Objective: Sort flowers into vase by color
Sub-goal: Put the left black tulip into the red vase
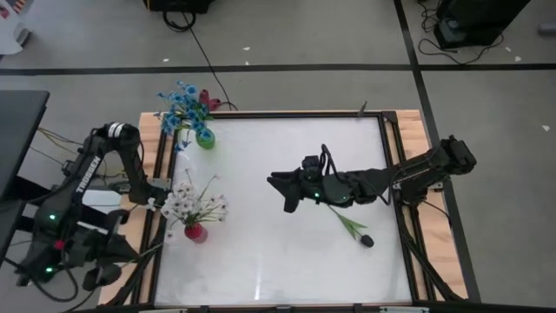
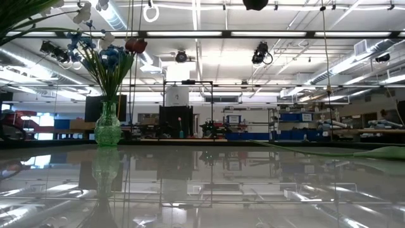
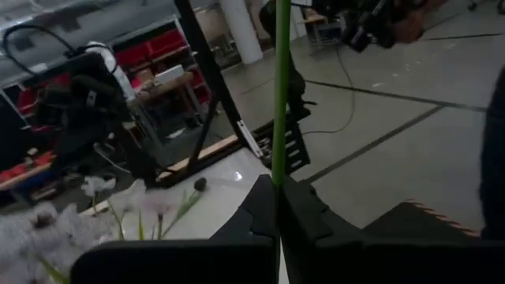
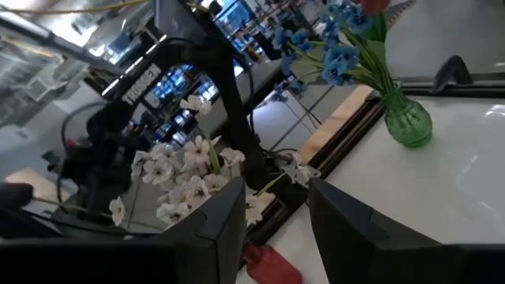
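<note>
A green glass vase (image 1: 205, 138) with blue flowers (image 1: 182, 104) stands at the table's far left; the low view shows the same vase (image 2: 107, 128). A red vase (image 1: 195, 232) with white flowers (image 1: 187, 204) stands at the left edge. My left gripper (image 1: 159, 203) hovers beside that bunch, shut on a thin green flower stem (image 3: 281, 95) whose head is out of view. My right gripper (image 1: 281, 193) hangs open over the table's middle, pointing left, nothing between its fingers (image 4: 229, 217). A dark-headed flower (image 1: 366, 240) lies flat on the table at the right. My left gripper pinches the green stem (image 3: 279, 175) between its two shut fingers (image 3: 304, 217), which lie across it. The stem stands straight out past the fingertips, lifted clear of the table. Its lower part is hidden behind the fingers.
A wooden frame (image 1: 156, 148) with dark rails borders the white tabletop (image 1: 261, 252). The lying flower's stem (image 2: 329, 151) crosses the right side in the low view. My right arm (image 1: 408, 178) stretches in from the right edge.
</note>
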You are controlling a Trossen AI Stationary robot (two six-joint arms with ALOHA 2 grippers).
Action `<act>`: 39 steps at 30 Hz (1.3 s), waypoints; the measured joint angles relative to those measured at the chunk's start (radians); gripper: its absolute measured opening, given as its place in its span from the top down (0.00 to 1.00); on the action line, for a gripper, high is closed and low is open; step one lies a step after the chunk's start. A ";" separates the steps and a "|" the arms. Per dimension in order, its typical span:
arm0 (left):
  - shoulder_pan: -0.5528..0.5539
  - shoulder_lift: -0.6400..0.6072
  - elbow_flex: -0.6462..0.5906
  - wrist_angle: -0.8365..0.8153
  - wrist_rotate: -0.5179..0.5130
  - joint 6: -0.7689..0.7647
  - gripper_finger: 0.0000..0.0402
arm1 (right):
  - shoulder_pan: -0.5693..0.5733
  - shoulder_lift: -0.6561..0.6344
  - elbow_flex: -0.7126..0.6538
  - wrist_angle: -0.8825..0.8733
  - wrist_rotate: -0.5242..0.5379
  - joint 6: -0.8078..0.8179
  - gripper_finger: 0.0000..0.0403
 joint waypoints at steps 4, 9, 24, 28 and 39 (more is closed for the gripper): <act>0.001 -0.009 -0.080 -0.005 -0.072 -0.079 0.99 | 0.019 0.000 0.000 0.000 0.040 0.033 0.63; 0.013 -0.023 -0.104 -0.022 -0.099 -0.104 0.99 | 0.036 0.000 0.000 0.007 0.079 0.043 0.65; 0.107 -0.164 -0.102 -0.071 -0.099 -0.056 0.99 | 0.047 0.000 0.000 0.004 0.089 0.034 0.67; 0.147 -0.170 -0.102 -0.073 -0.098 -0.105 0.99 | 0.047 0.000 0.000 -0.007 0.088 0.032 0.67; 0.227 -0.167 -0.104 -0.076 -0.097 -0.198 0.99 | 0.047 0.000 0.000 -0.031 0.080 0.011 0.67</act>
